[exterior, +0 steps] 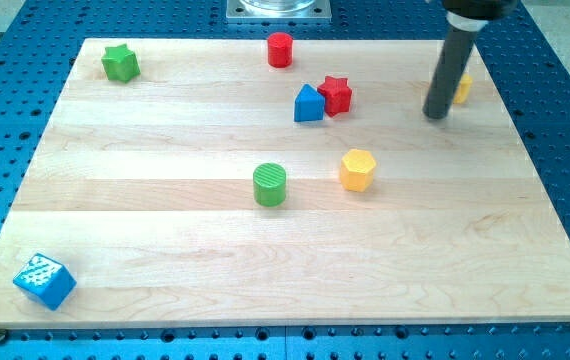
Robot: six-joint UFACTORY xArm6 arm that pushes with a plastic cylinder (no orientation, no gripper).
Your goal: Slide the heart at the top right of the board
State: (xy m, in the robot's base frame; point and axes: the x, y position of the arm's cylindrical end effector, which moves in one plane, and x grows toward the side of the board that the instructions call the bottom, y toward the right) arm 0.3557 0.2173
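Toward the view's top right: yellow heart (461, 88), mostly hidden behind the rod; only a sliver of it shows on the rod's right side.
End effector: plain dark rod, no jaws to open or shut, so it holds nothing; my tip (436, 114) rests on the worktop (265, 260) just at the view's lower left of the yellow heart, seemingly touching or nearly so; contact cannot be confirmed.
Step in hand: judged to be the push itself, with the rod set on the side of the heart away from the corner.
Next move calls for: a steady slide up and to the view's right, keeping the heart centred on my tip so it does not slip round the rod; the worktop edge is near, so a short travel looks sufficient.
Bystanders, near: blue block (308, 104) touching red star (336, 94), to the view's left of my tip.
Bystanders, mid-board: yellow hexagon (358, 170); green cylinder (270, 185).
Bystanders, far: red cylinder (280, 49); green star (120, 63); blue cube (44, 281).
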